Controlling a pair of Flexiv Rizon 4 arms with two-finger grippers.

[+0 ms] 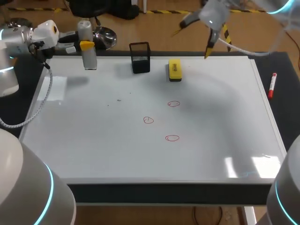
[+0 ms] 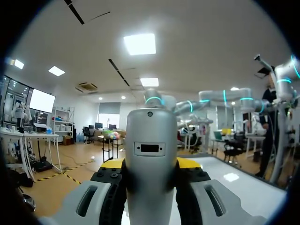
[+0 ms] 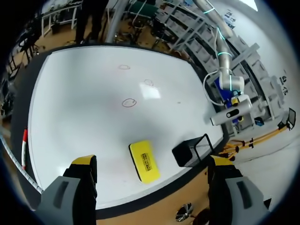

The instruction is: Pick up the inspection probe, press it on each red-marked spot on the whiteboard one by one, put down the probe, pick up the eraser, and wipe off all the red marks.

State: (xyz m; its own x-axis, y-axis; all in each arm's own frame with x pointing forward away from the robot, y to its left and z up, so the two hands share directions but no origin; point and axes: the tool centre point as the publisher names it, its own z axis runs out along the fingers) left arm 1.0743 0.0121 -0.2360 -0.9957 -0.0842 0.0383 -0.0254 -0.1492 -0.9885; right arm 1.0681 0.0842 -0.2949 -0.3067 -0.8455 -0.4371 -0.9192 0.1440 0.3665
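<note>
Over the surface's whiteboard [image 1: 93, 140], at its far left corner, our left tool [image 2: 150, 169] pinches the inspection probe [image 1: 88, 58] upright, with the red marks [image 1: 148, 120] lying mid-board, rightward and nearer us, while our right tool [image 3: 152, 161] hovers spread.

A silver-grey probe [image 2: 150, 140] with a small black window stands between the yellow tips of the left gripper [image 2: 150, 165], whose fingers are pale grey. Ahead of the right gripper [image 3: 152, 161], likewise yellow-tipped on grey, lie a yellow eraser [image 3: 145, 161] with a dark label, a black mesh holder [image 3: 193, 150] and a white board [image 3: 84, 108] bearing three thin red rings [image 3: 129, 102]. Beside that gripper, a red-and-white marker [image 3: 24, 143] lies against the black tabletop [image 1: 287, 93].
</note>
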